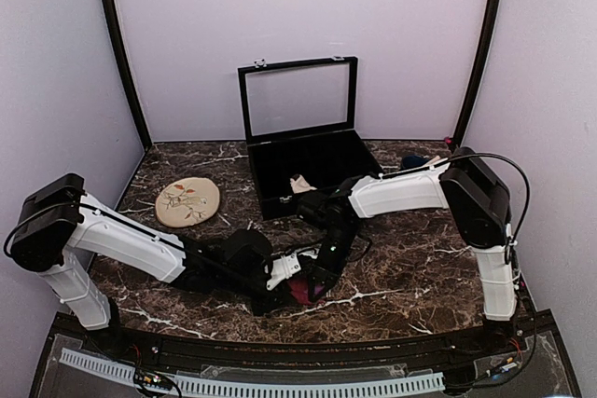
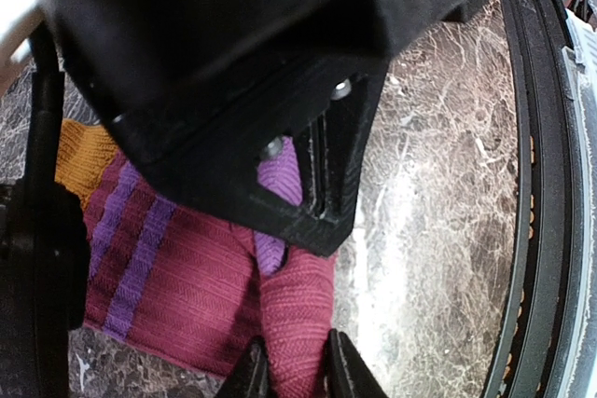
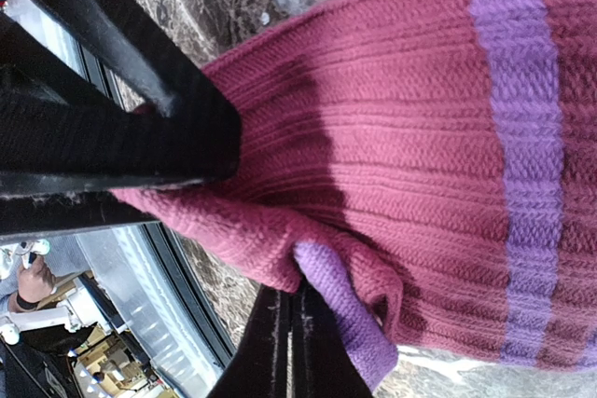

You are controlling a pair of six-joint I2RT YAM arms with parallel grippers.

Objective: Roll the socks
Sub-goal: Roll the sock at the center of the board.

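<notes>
The magenta sock [image 1: 300, 288] with purple stripes lies on the marble near the front centre. Its orange cuff [image 2: 82, 157] points left in the left wrist view. My left gripper [image 2: 297, 372] is closing on a rolled fold of that sock [image 2: 298, 314], one finger on each side. My right gripper [image 3: 290, 297] stands shut, its tips tucked under the folded end beside the purple toe [image 3: 340, 319]. In the top view the two grippers, left [image 1: 280, 294] and right [image 1: 312, 283], meet over the sock. A pale cream bit of fabric [image 1: 300, 184], seemingly the other sock, lies inside the box.
A black box [image 1: 270, 195] with its glass lid [image 1: 298, 100] raised stands at the back centre. A round beige floral disc [image 1: 187, 202] lies to its left. The table's front rail [image 2: 536, 230] runs close beside the sock. A dark object [image 1: 411, 162] sits at the back right.
</notes>
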